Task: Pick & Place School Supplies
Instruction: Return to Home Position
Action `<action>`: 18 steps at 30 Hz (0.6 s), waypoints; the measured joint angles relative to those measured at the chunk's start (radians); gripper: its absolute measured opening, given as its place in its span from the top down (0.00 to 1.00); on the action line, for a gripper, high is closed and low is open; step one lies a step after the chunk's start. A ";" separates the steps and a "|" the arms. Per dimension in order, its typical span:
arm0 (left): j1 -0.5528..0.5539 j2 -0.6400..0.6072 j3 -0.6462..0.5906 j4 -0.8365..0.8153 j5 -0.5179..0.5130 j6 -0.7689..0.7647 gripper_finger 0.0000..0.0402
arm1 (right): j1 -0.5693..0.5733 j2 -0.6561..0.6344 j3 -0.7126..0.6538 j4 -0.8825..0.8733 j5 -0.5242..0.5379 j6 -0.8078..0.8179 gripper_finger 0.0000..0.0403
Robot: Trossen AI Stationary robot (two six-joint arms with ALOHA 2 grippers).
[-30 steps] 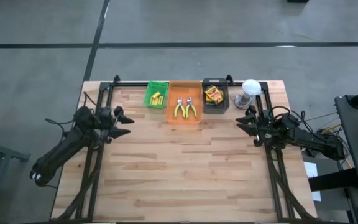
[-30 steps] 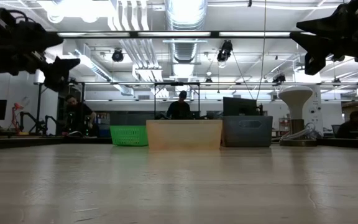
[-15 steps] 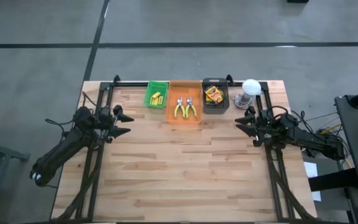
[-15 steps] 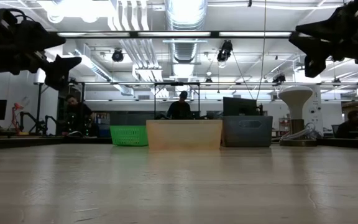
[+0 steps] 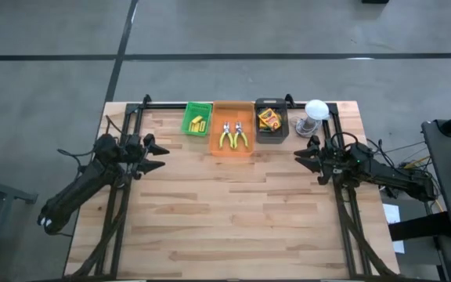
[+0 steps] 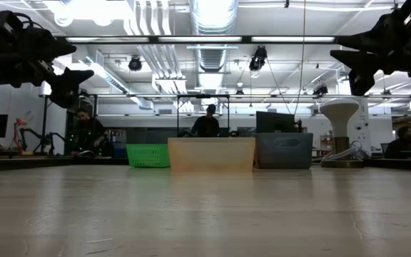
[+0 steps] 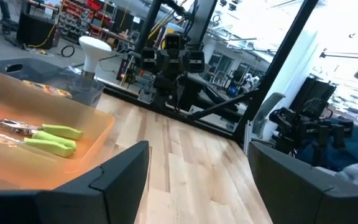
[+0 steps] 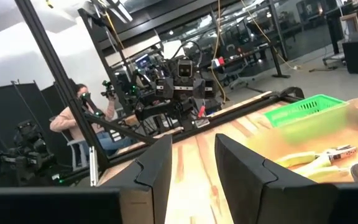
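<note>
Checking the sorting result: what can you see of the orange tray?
The orange tray is a rectangular, open-topped bin of translucent orange plastic. It stands upright on the wooden table at its far edge, close between the green tray and the black bin. Two yellow-handled pliers lie side by side on its floor.

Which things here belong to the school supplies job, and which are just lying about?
Job: yellow blocks in the green tray; pliers in the orange tray; crayon boxes in the black bin.
Just there: white round object. Left gripper and right gripper hover open at the sides.
</note>
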 joint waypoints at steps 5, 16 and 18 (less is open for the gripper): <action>0.000 0.000 0.000 -0.004 0.000 0.000 0.30 | 0.000 -0.001 0.000 0.000 0.000 0.000 0.70; 0.000 0.000 -0.001 -0.005 0.000 -0.001 0.30 | 0.000 -0.001 0.000 0.000 0.000 0.000 0.68; 0.000 0.000 -0.001 -0.006 0.000 -0.001 0.30 | 0.000 -0.001 0.000 0.000 0.000 0.000 0.69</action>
